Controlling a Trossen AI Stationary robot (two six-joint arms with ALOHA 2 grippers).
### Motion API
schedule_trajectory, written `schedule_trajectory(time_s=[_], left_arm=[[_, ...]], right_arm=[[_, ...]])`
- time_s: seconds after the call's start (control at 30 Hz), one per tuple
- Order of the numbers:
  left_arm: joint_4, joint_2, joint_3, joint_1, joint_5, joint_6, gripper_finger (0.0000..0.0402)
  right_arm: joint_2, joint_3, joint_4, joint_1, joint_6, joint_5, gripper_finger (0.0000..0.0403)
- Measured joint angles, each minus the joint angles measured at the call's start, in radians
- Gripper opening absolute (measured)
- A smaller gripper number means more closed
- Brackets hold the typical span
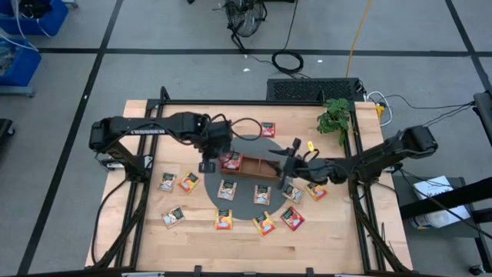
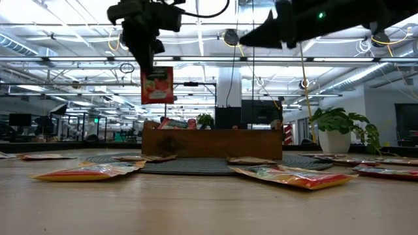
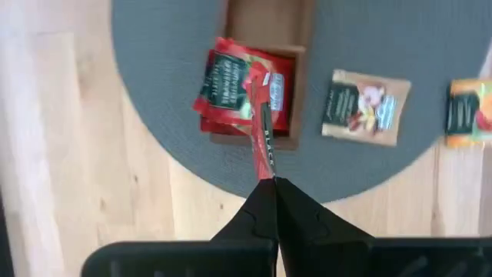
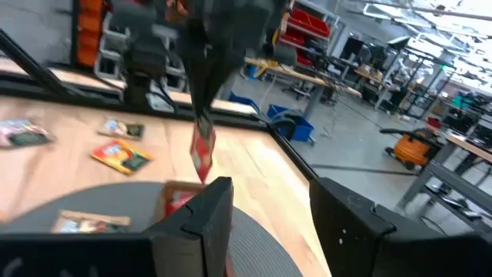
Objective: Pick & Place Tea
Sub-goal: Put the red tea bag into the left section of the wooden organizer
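Note:
A red tea packet [image 2: 157, 85] hangs from my shut left gripper [image 2: 147, 57] above the left end of the brown wooden tray [image 2: 212, 143]. The left wrist view shows that packet [image 3: 262, 131] edge-on, over an end compartment where red packets [image 3: 231, 88] lie. My right gripper [image 1: 289, 157] hovers open over the tray's right end with nothing between its fingers [image 4: 209, 211]. The tray [image 1: 261, 165] sits on a dark round mat [image 1: 244, 196]. My left gripper pinches the red packet's top edge [image 2: 154, 68] between its two fingers, which come from above and point steeply down. The packet hangs upright below the fingertips [image 3: 270, 188], clear of the tray and of the packets in it.
Several loose tea packets lie flat around the tray, on the mat [image 1: 227, 189] and on the bare wood [image 1: 173, 216], and one lies at the back [image 1: 267, 129]. A potted plant [image 1: 334, 115] stands at the far right corner. Black frame rails border the table.

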Motion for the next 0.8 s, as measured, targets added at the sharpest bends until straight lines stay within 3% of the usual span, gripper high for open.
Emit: schedule_trajectory(time_s=[0.13,0.23,0.5,0.8], left_arm=[[0.066,0.002,-0.057,0.004,0.134,0.119,0.0001],[0.121,0.001,-0.088,0.011,0.174,0.151,0.0001],[0.214,0.018,-0.102,0.051,0.196,0.189,0.0],[0.211,0.074,-0.103,0.081,0.215,0.195,0.0]], right_arm=[[-0.028,0.0,-0.019,0.019,0.0,0.0,0.0159],[-0.038,0.0,-0.027,0.02,0.007,0.0,0.016],[-0.037,0.0,-0.04,0.019,0.011,0.0,0.0156],[-0.037,0.0,-0.057,0.019,0.011,0.0,0.0155]])
